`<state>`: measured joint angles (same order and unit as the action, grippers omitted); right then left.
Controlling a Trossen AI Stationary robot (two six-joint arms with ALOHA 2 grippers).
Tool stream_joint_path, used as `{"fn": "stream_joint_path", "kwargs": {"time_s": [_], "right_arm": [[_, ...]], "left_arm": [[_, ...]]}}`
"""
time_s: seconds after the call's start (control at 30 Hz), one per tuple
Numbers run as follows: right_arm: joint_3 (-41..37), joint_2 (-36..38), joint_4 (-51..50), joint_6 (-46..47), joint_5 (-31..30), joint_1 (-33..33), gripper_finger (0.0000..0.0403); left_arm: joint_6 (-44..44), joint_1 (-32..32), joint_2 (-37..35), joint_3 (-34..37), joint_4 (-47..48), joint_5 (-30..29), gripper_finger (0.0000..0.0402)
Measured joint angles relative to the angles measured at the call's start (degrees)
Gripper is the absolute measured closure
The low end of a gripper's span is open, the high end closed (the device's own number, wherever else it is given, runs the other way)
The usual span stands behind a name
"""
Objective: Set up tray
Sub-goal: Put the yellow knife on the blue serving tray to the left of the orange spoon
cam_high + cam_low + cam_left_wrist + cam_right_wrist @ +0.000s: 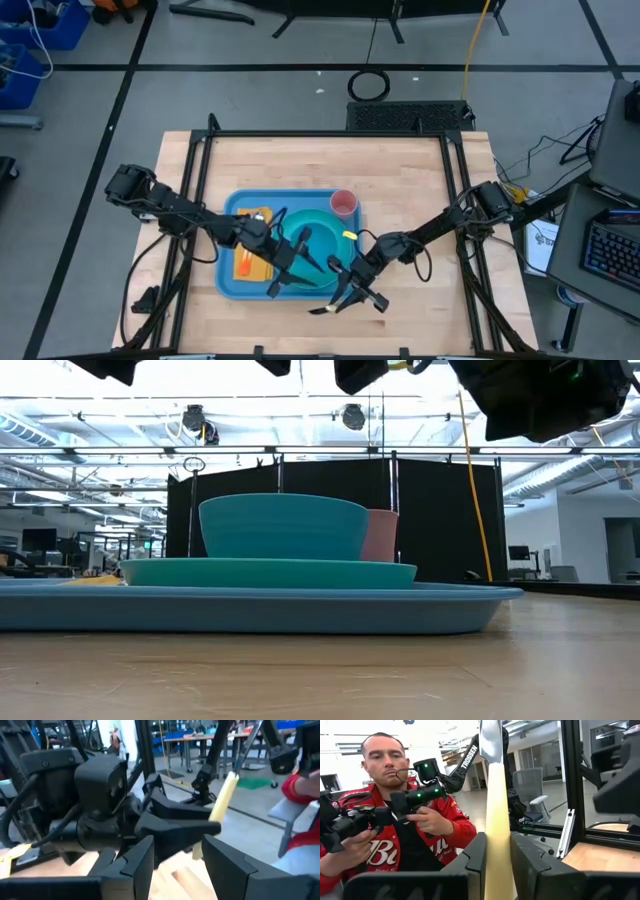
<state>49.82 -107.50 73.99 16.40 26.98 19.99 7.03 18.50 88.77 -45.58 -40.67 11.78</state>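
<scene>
Right wrist view, right gripper (pixel 497 855) pinching smooth cream utensil handle (pixel 498 815)

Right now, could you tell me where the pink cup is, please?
In the high view, the pink cup stands in the tray's far right corner, just beyond the teal plate.

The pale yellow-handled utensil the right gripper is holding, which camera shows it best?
The right wrist view: the pale yellow-handled utensil stands clamped between the right gripper fingers, filling the frame's middle. The left wrist view shows its handle in that gripper and its metal blade above. The high view shows it tiny. The low view misses it.
</scene>
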Motion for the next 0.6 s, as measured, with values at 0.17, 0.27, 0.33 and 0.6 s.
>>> {"fn": "stream_joint_path", "kwargs": {"time_s": [0.17, 0.27, 0.33, 0.6], "right_arm": [[0.0, 0.0, -0.7, 0.0, -0.2, -0.5, 0.0353], [0.0, 0.0, -0.6, 0.0, -1.4, -1.3, 0.0353], [0.0, 0.0, -0.6, 0.0, -1.4, -2.1, 0.0353], [0.4, 0.0, -1.2, 0.3, -0.9, -3.5, 0.0353]], "left_arm": [[-0.8, 0.3, 0.0, 0.0, -1.0, 2.4, 0.0231], [-1.5, 1.0, 0.0, 0.0, -1.6, 2.7, 0.0231], [-1.4, 1.6, 0.0, 0.0, -2.2, 3.1, 0.0231], [-2.7, 1.7, 0.0, 0.0, -1.4, 1.5, 0.0231]]}}
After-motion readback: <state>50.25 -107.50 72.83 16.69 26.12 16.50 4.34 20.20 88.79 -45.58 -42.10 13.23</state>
